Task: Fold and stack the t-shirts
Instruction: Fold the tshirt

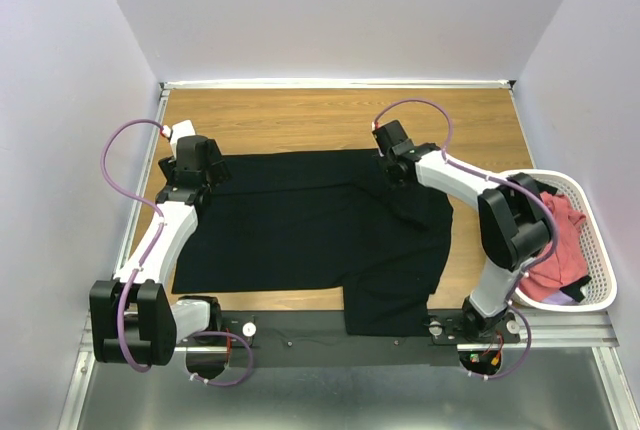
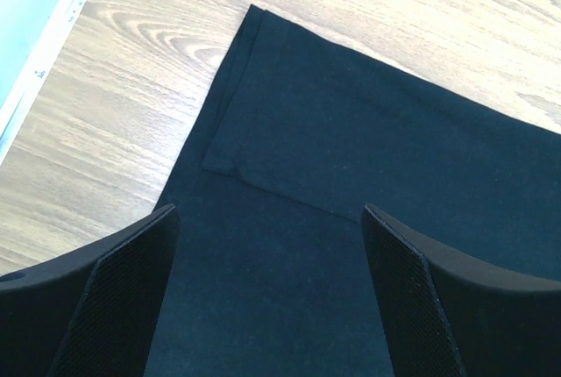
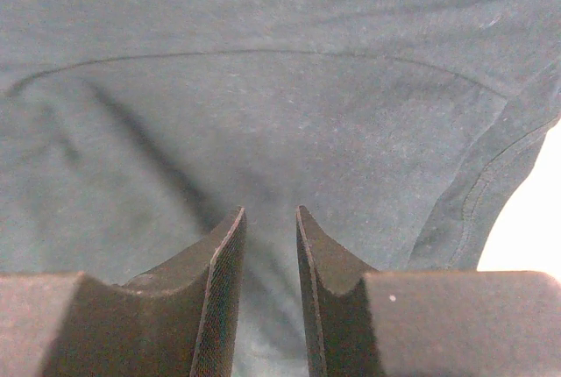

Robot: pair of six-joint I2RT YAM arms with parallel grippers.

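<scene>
You have the large t-shirt spread across the middle of the table, its near right part reaching the near edge between the two arm bases. The left gripper sits over its far left corner, the right gripper over its far right part. To its right, at the table's right edge, the basket holds the other t-shirts.

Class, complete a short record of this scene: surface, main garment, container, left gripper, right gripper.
surface: light wooden tabletop
main garment: large black cloth t-shirt, spread flat, partly folded
container: white mesh basket at right, holding salmon-red cloth shirts
left gripper: wide open, above shirt's left edge
right gripper: jaws narrowly apart, over shirt's far right
</scene>
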